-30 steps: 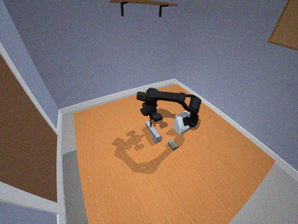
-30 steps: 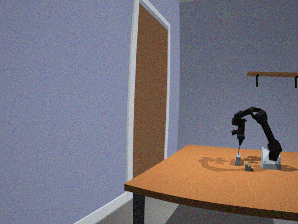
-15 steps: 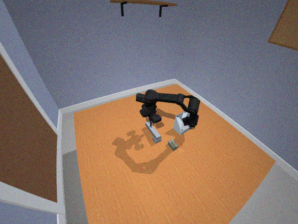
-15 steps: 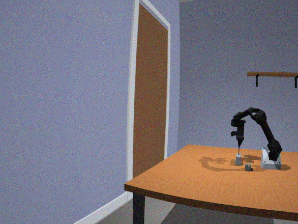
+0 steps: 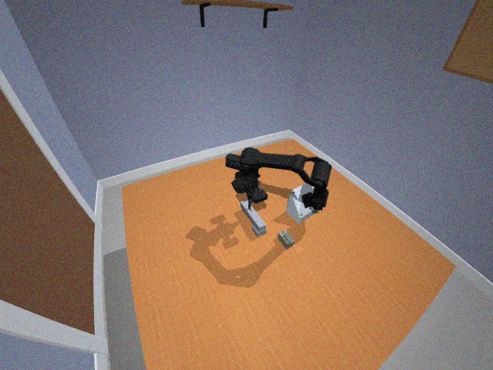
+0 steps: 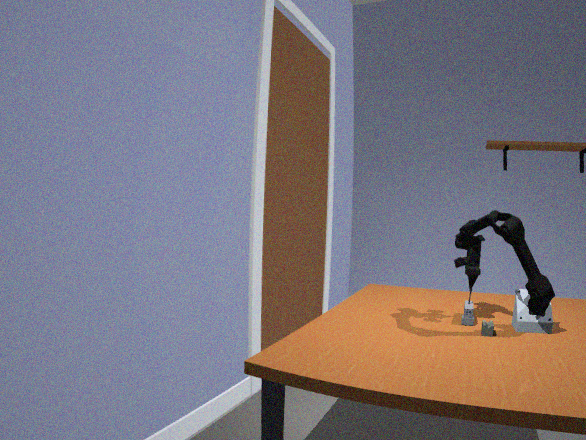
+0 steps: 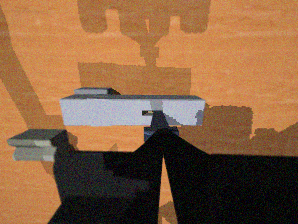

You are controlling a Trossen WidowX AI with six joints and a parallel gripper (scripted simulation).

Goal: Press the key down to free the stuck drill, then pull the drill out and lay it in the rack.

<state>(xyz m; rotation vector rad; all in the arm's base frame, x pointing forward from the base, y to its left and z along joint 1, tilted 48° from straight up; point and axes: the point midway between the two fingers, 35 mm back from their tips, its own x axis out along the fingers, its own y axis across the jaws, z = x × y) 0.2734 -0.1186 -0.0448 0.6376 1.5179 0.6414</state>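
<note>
My gripper (image 5: pixel 250 204) (image 6: pixel 470 298) (image 7: pixel 162 134) is shut, pointing down at one end of the long pale grey holder (image 5: pixel 255 219) (image 6: pixel 468 316) (image 7: pixel 110 112). The wrist view shows a small dark slot (image 7: pixel 147 113) in the holder's top. A dark blue piece (image 7: pixel 151 134), perhaps the key, shows beside the holder, partly behind the fingertips; whether they touch it cannot be told. The drill cannot be made out clearly. The small grey-green grooved block, apparently the rack (image 5: pixel 285 239) (image 6: pixel 487 328) (image 7: pixel 37 144), stands on the table apart from the holder.
The orange wooden table (image 5: pixel 269 319) (image 6: pixel 425 365) carries these things. The white arm base (image 5: pixel 298 210) (image 6: pixel 532 325) stands near the rack. The arm arches above the table, and its shadow crosses the wood. A wall shelf (image 5: pixel 235 4) (image 6: pixel 540 146) is far behind.
</note>
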